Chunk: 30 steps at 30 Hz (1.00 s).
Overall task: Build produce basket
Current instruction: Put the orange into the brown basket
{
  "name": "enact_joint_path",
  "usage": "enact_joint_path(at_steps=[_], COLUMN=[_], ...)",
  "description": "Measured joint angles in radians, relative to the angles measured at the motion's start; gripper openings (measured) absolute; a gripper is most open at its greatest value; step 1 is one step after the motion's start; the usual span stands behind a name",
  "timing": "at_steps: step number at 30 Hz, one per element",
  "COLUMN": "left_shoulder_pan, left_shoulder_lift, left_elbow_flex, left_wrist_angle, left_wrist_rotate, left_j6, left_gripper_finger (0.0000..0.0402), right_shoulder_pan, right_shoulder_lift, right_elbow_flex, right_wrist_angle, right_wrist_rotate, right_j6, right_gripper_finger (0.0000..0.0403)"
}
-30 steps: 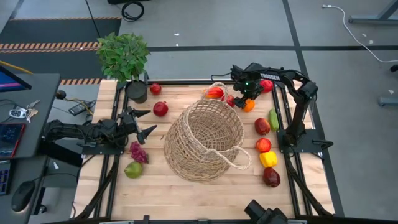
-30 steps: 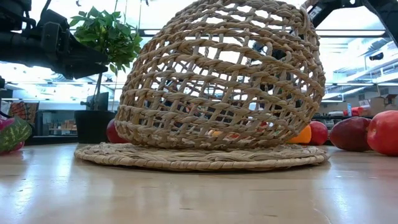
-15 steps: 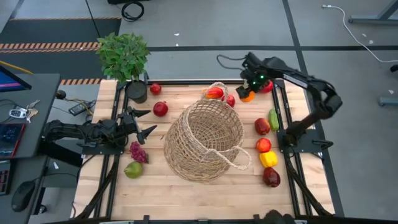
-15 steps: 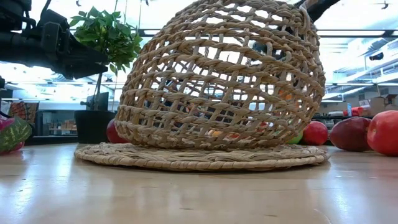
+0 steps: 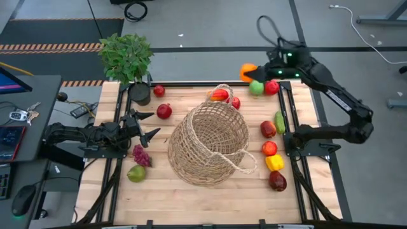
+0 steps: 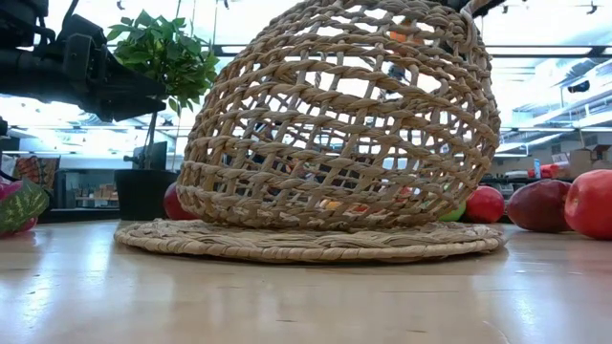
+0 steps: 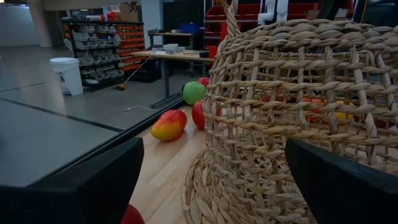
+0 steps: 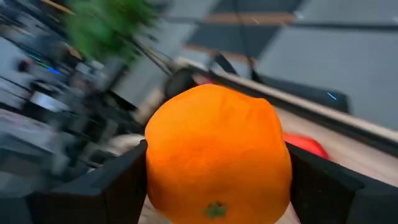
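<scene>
Leafy plant (image 5: 126,56) in black pot (image 5: 140,93) at table's far left corner, keys (image 5: 19,115) on side desk (image 5: 28,95), coiled cable (image 5: 135,10) on floor.

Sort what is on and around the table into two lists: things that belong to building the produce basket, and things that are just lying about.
Belongs to the job:
- wicker basket, standing upright
- orange, held in the right gripper
- green pear
- grapes
- yellow pepper
- red apple
- left gripper, open, waiting

Just lying about:
- potted plant
- keys

Right end effector (image 5: 252,72) grips orange (image 5: 247,71) above table edge (image 5: 191,83).
</scene>
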<state>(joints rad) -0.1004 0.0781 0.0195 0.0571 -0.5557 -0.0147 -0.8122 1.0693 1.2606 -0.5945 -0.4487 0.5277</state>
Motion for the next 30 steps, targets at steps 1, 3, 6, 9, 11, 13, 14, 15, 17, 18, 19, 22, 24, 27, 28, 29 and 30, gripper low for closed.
enact_joint_path(at_steps=[1,3,6,9,11,13,14,15,17,18,19,22,24,27,28,29,30], left_shoulder_pan=[0.0,0.0,0.0,0.0,0.0,0.0,0.0,0.0,0.0,0.0,0.0,0.0,0.0,0.0,0.0,0.0,0.0], left_shoulder_lift=[0.0,0.0,0.0,0.0,0.0,0.0,0.0,0.0,0.0,0.0,0.0,0.0,0.0,0.0,0.0,0.0,0.0], left_elbow_flex=[0.0,0.0,0.0,0.0,0.0,0.0,0.0,0.0,0.0,0.0,0.0,0.0,0.0,0.0,0.0,0.0,0.0], left_wrist_angle=[0.0,0.0,0.0,0.0,0.0,0.0,0.0,0.0,0.0,0.0,0.0,0.0,0.0,0.0,0.0,0.0,0.0], left_wrist_rotate=[0.0,0.0,0.0,0.0,0.0,0.0,0.0,0.0,0.0,0.0,0.0,0.0,0.0,0.0,0.0,0.0,0.0], left_j6=[0.0,0.0,0.0,0.0,0.0,0.0,0.0,0.0,0.0,0.0,0.0,0.0,0.0,0.0,0.0,0.0,0.0], left_gripper_finger=[0.0398,0.0398,0.0398,0.0398,0.0398,0.0398,0.0398,0.0398,0.0398,0.0398,0.0398,0.0398,0.0398,0.0398,0.0398,0.0398,0.0398], right_shoulder_pan=[0.004,0.019,0.053,0.097,0.136,0.178,0.202,0.226,0.271,0.292,0.314,0.369,0.404,0.46,0.479,0.496,0.514], right_shoulder_lift=[-0.014,-0.04,-0.065,-0.077,-0.078,-0.076,-0.075,-0.072,-0.066,-0.061,-0.057,-0.039,-0.023,0.002,0.011,0.019,0.029], right_elbow_flex=[0.0,0.0,0.0,0.0,0.0,0.0,0.0,0.0,0.0,0.0,0.0,0.0,0.0,0.0,0.0,0.0,0.0], right_wrist_angle=[0.025,0.068,0.127,0.193,0.233,0.258,0.267,0.272,0.272,0.272,0.272,0.276,0.287,0.316,0.33,0.345,0.364], right_wrist_rotate=[-0.009,-0.021,-0.026,-0.026,-0.02,-0.001,0.012,0.026,0.06,0.074,0.088,0.131,0.154,0.172,0.179,0.193,0.205], right_j6=[0.015,0.037,0.073,0.109,0.133,0.147,0.152,0.154,0.154,0.154,0.153,0.156,0.172,0.201,0.216,0.239,0.271], right_gripper_finger=[0.0327,0.0328,0.0328,0.0328,0.0328,0.0328,0.0328,0.0328,0.0328,0.0328,0.0328,0.0328,0.0328,0.0328,0.0328,0.0328,0.0328])
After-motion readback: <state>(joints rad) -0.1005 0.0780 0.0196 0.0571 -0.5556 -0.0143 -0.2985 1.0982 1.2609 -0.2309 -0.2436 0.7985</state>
